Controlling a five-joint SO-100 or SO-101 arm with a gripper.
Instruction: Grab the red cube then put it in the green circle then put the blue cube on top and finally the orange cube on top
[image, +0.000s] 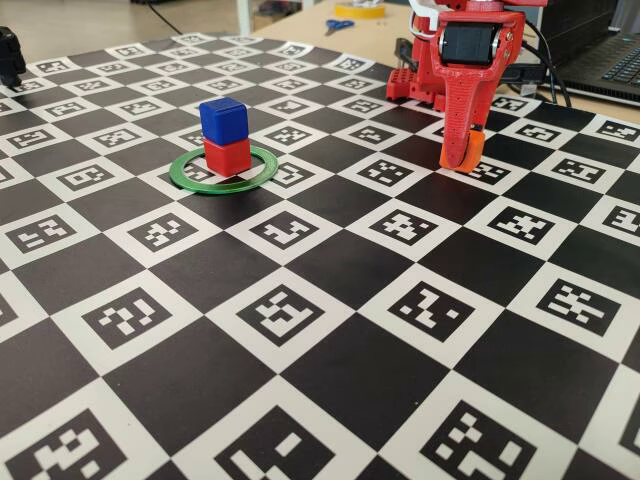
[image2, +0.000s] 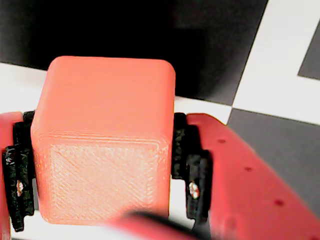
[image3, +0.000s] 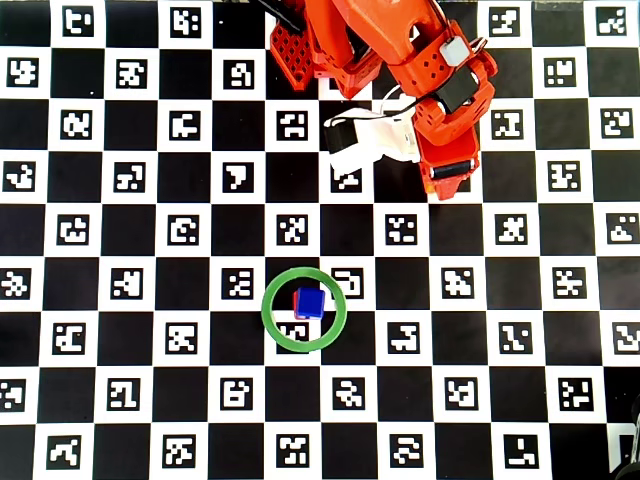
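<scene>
The gripper (image: 462, 158) is clenched on the orange cube (image2: 105, 137), its black pads (image2: 192, 170) pressing both sides, low over the checkered board (image: 330, 380) near the arm's base. Well apart, the blue cube (image: 222, 119) sits on the red cube (image: 228, 156) inside the green circle (image3: 304, 309).
</scene>
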